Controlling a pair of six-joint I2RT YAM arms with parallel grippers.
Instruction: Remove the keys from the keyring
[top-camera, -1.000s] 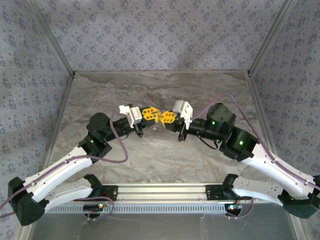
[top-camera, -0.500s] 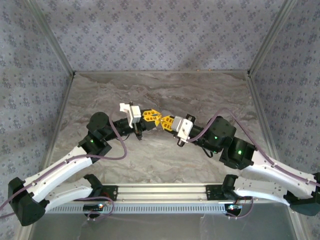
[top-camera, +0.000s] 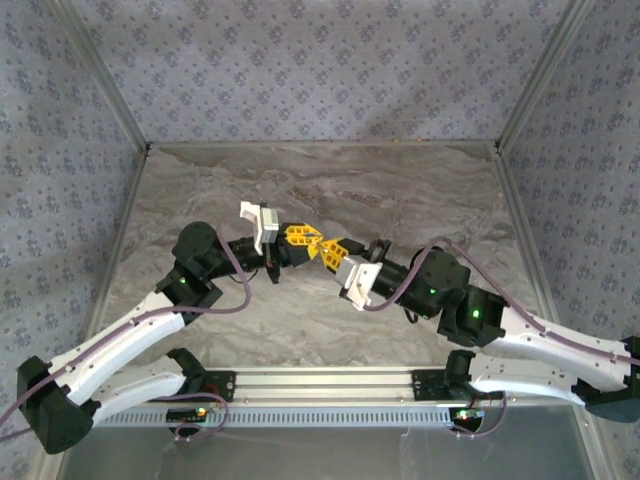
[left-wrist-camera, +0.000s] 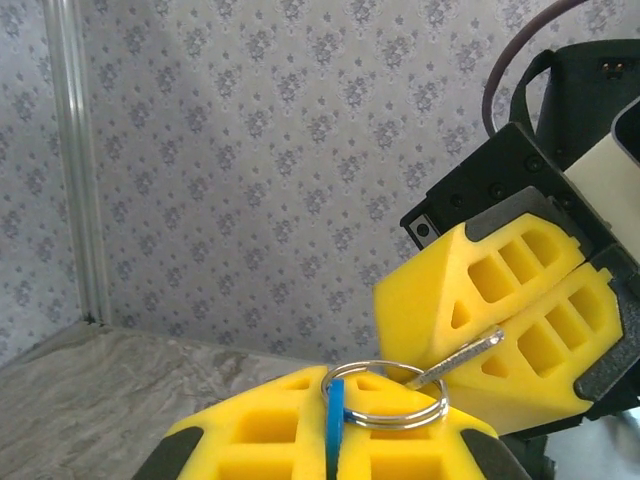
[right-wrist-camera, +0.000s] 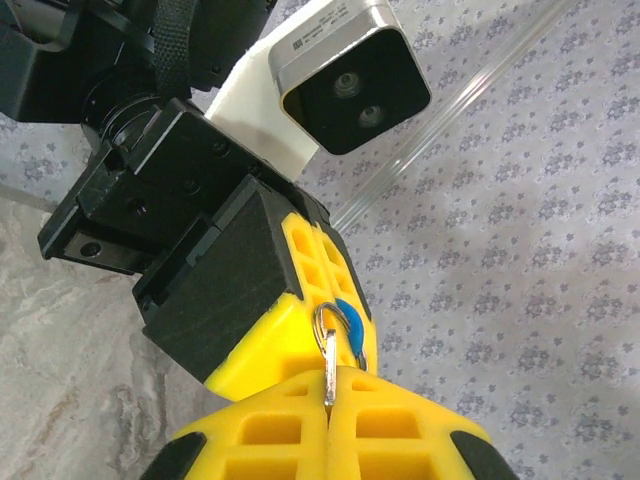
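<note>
Marbled tabletop (top-camera: 420, 190) | left gripper (top-camera: 305, 238) jaws pinch blue piece (left-wrist-camera: 334, 428) at keyring (left-wrist-camera: 384, 392) | right gripper (top-camera: 330, 248) jaws pinch key (left-wrist-camera: 458, 355) | judged step: unthreading | next: slide key along coil

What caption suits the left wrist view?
Left claw clamps the blue piece below the keyring; right claw pinches a silvery key at the ring.

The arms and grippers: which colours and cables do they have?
White links, black joints with green lights and purplish cables on the left arm and right arm. Yellow fingers with holes and white camera blocks on the left gripper and right gripper.
</note>
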